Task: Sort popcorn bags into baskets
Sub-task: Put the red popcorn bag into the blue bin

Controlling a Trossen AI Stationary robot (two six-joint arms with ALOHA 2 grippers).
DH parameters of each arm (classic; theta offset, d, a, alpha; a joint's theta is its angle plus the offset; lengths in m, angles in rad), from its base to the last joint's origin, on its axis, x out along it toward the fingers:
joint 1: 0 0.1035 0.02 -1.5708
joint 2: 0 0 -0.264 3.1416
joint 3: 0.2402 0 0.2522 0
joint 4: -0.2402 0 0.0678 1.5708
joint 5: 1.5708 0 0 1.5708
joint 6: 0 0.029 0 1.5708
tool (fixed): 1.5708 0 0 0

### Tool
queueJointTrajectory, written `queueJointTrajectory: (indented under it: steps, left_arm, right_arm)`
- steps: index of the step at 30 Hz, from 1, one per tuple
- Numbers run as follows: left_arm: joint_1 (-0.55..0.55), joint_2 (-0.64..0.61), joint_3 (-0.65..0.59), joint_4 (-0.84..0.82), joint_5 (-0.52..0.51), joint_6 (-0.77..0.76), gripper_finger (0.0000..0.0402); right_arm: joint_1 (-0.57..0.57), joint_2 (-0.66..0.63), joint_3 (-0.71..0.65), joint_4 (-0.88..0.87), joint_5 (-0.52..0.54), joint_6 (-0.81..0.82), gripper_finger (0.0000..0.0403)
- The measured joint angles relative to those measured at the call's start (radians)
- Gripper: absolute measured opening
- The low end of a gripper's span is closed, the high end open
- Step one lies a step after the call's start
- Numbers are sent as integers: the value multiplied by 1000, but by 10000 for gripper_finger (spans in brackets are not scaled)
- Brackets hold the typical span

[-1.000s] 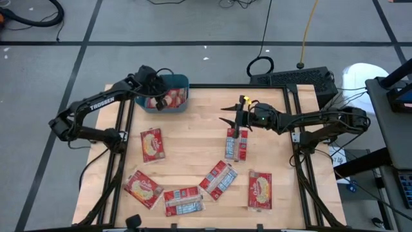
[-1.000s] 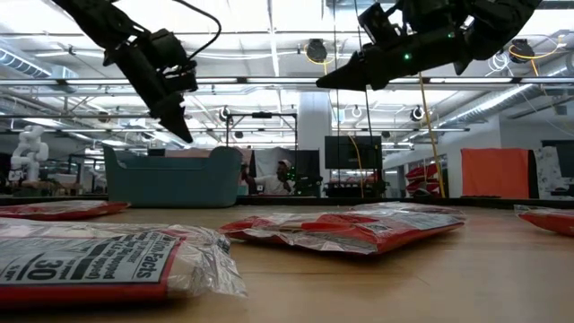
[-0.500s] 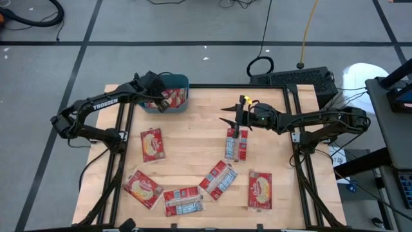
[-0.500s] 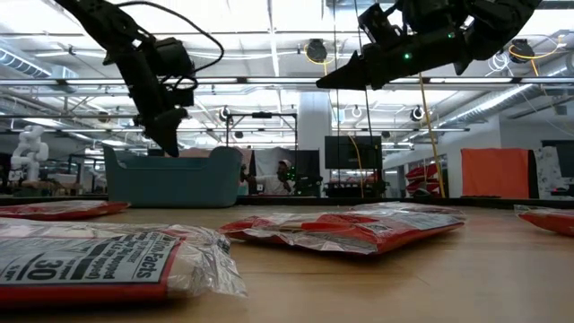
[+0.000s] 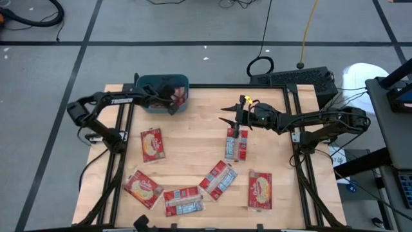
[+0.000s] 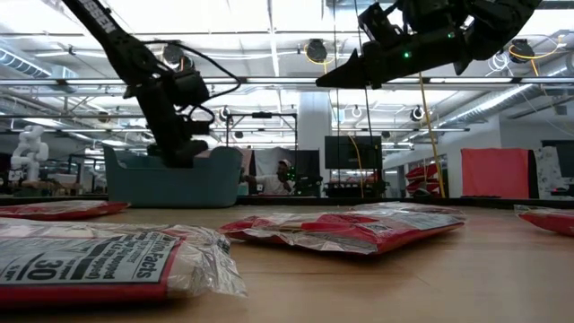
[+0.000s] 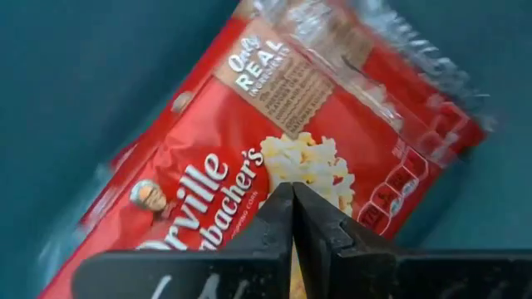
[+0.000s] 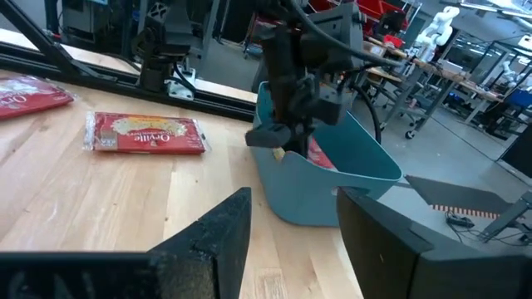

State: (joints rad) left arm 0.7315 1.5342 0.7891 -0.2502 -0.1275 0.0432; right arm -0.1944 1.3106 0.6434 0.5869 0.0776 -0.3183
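The teal basket (image 5: 148,78) stands at the table's far left corner. My left gripper (image 7: 293,191) reaches down into it, shut. Its tips are right over the picture face of a red popcorn bag (image 7: 274,124) that lies slanted inside the basket. In the low view the basket's wall (image 6: 175,184) hides the tips. My right gripper (image 5: 223,115) hangs open and level above the middle of the table, with nothing between its fingers (image 8: 224,232). It is just beyond another bag (image 5: 236,143). Several more bags lie flat on the wood. My left gripper comes slanting down from above with its shut fingertips (image 7: 283,199) at the yellow popcorn picture (image 7: 312,162) on the bag in the basket. I cannot tell whether the tips touch the bag or stand just over it.
Loose bags lie at the left (image 5: 152,144), near left (image 5: 143,188), near middle (image 5: 183,200), centre (image 5: 218,180) and near right (image 5: 260,190). Dark frame rails run along the table's left and right edges. Bare wood lies between the basket and my right gripper.
My left gripper has sunk from above the basket's far left part down into the basket and has rolled about its own line. My right gripper has kept still.
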Motion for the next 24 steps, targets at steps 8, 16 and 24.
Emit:
queueJointTrajectory:
  steps: [8, 16, 24]
  left_arm:
    - [-34, 48, 0, 162, 27, -4, 19]
    - [-40, 18, 2, 184, 44, 26, 9]
    - [-43, -164, 2, 130, 44, 26, 24]
  right_arm:
    - [0, 0, 0, -11, 0, 17, 170]
    - [0, 0, 0, -42, 0, 23, 170]
    - [0, 0, 0, -68, 0, 75, 170]
